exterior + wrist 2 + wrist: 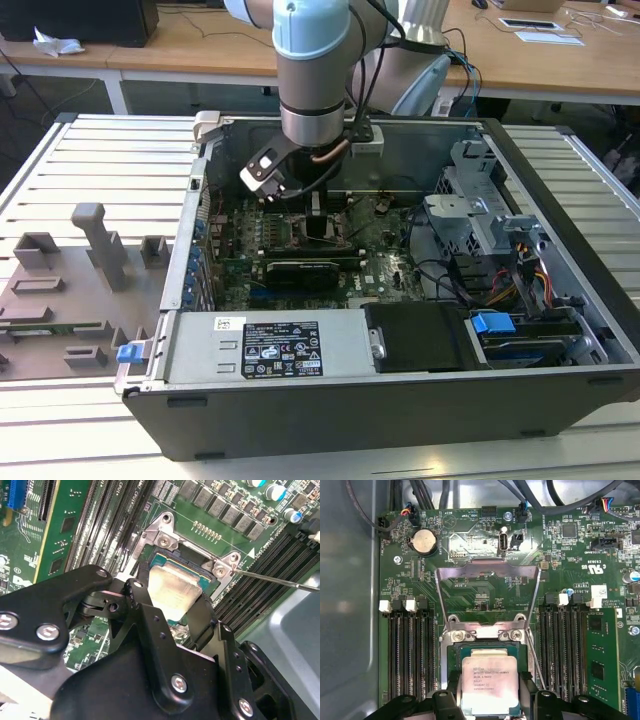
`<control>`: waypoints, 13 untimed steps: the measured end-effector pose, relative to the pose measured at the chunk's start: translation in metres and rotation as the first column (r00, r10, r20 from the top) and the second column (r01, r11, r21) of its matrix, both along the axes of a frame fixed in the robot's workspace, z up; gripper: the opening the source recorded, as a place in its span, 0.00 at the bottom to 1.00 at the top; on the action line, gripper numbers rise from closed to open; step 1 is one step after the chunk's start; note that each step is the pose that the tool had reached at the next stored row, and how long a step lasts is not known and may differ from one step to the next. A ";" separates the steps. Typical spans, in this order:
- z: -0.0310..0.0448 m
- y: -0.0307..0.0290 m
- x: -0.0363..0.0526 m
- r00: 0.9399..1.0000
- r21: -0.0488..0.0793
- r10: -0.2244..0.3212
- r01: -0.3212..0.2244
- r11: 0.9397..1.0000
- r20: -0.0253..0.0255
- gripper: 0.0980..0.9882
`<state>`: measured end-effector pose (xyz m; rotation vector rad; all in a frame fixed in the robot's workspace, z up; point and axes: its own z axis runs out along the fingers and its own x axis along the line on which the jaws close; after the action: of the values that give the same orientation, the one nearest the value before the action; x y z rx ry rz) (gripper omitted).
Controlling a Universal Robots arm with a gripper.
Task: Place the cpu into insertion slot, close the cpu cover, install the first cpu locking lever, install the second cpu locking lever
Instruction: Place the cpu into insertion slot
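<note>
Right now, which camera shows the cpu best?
The first wrist view: the cpu faces the camera squarely, top nearly clear. The second wrist view shows it slanted, its near edge behind the hand. In the exterior view the arm covers that spot.

One silvery-beige square chip [487,682], one black-rimmed square socket [454,660], one silvery metal frame plate [487,572], one round silver coin cell [425,541], two banks of black memory slots [410,655].

You see the cpu [489,685] within the insertion slot [451,652], the gripper [489,677] pinching two opposite edges, the cpu cover [487,571] swung open, memory slots [410,655] flanking both sides, a coin cell battery [425,541] on the green motherboard [480,597].
</note>
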<state>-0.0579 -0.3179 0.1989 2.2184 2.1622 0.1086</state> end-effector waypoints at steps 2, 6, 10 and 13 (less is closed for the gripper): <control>-0.0002 0.0000 0.0001 1.000 0.000 0.000 0.000 1.000 0.000 0.50; -0.0003 0.0001 0.0002 1.000 0.000 0.000 0.000 1.000 0.000 0.51; -0.0003 0.0000 0.0003 1.000 0.000 0.000 0.000 1.000 0.000 0.59; 0.0065 0.0001 0.0004 1.000 0.000 0.000 0.000 1.000 0.000 0.59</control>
<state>-0.0575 -0.3179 0.2054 2.2184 2.1622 0.1091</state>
